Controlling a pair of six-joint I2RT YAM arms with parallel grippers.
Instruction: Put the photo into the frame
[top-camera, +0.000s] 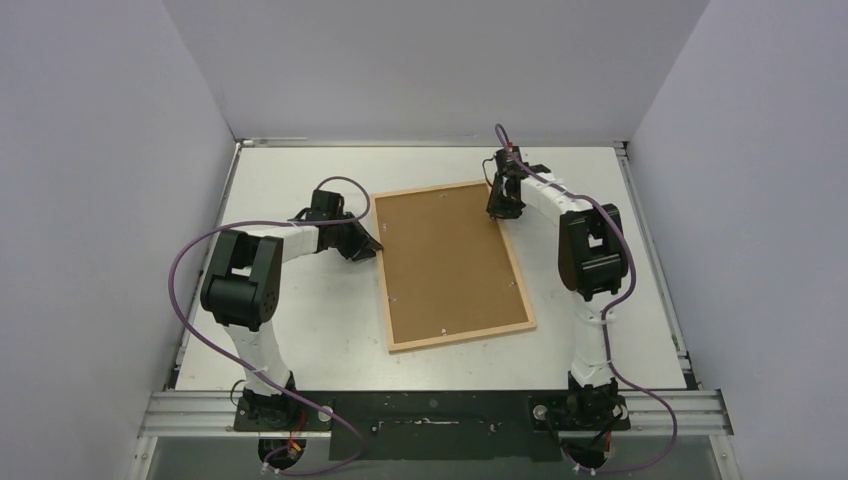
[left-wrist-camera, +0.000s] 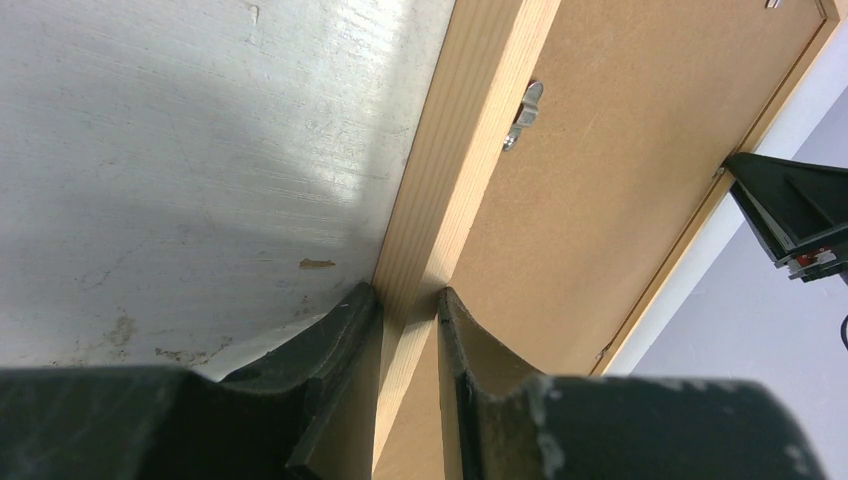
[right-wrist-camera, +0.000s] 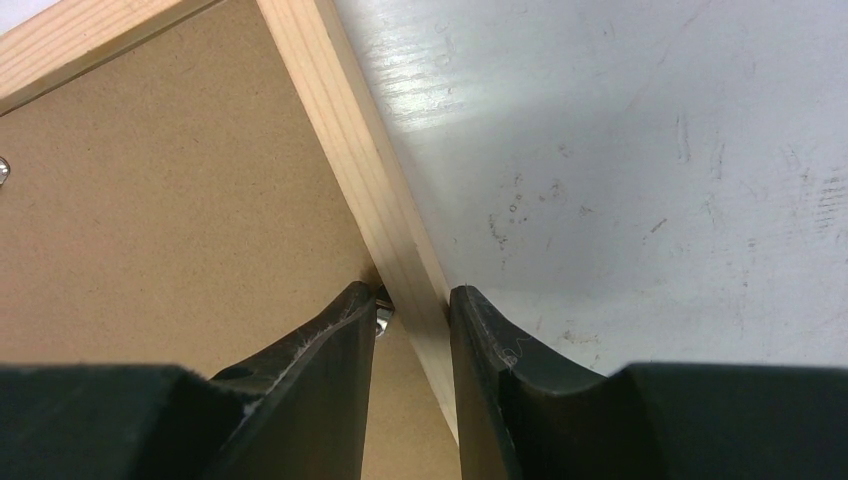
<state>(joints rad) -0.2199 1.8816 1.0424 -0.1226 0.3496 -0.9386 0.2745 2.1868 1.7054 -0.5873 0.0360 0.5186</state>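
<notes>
My left claw (left-wrist-camera: 408, 292) clamping the wooden frame (top-camera: 460, 337) by its left rail, right claw (right-wrist-camera: 412, 292) seemingly pinching the right rail, hardboard backing (top-camera: 450, 265), metal turn-clip (left-wrist-camera: 524, 113)

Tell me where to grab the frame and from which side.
Take the frame by a long side rail, probably coming straight down from above: it lies flat, back up, and only the raised rails offer an edge to pinch.
</notes>
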